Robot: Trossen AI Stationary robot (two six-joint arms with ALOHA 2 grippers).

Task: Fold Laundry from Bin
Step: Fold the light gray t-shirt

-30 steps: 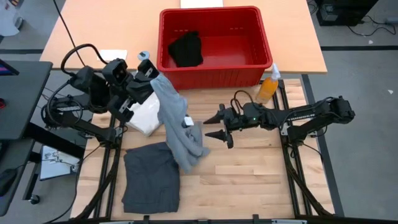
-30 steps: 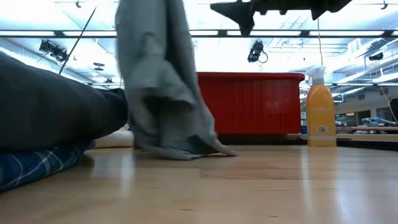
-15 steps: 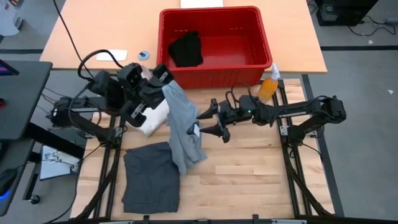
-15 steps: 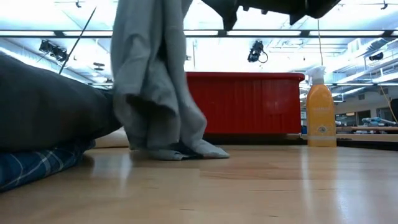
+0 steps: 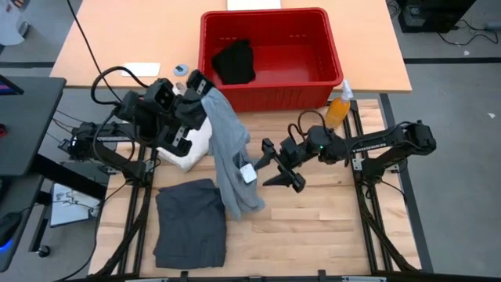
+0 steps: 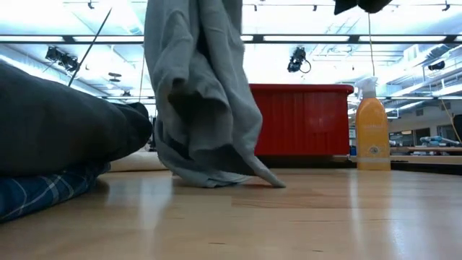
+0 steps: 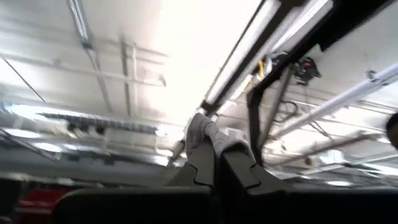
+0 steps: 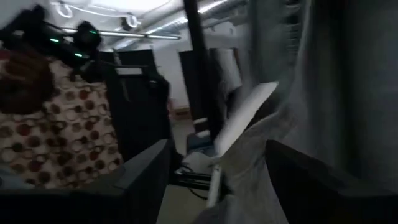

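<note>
1. Left gripper [image 5: 200, 88] – clamped on the top edge of the light grey piece [image 5: 231, 153], held raised just in front of the bin [image 5: 270, 98]; in the left wrist view a tuft of grey cloth [image 7: 208, 134] sticks out between the shut fingers.
2. The light grey piece hangs down, its lower end on the table [image 5: 329, 219], beside the dark charcoal-grey piece [image 5: 188, 223]. Compared with half a second ago, the hanging cloth has swung slightly towards the right arm.
3. Right gripper [image 5: 274, 164] – jaws apart, holding nothing, now higher and turned, close beside the garment's white tag [image 5: 248, 174].
4. A black piece [image 5: 235, 61] lies inside the bin; the orange spray bottle [image 5: 338, 110] stands at its right corner.
</note>
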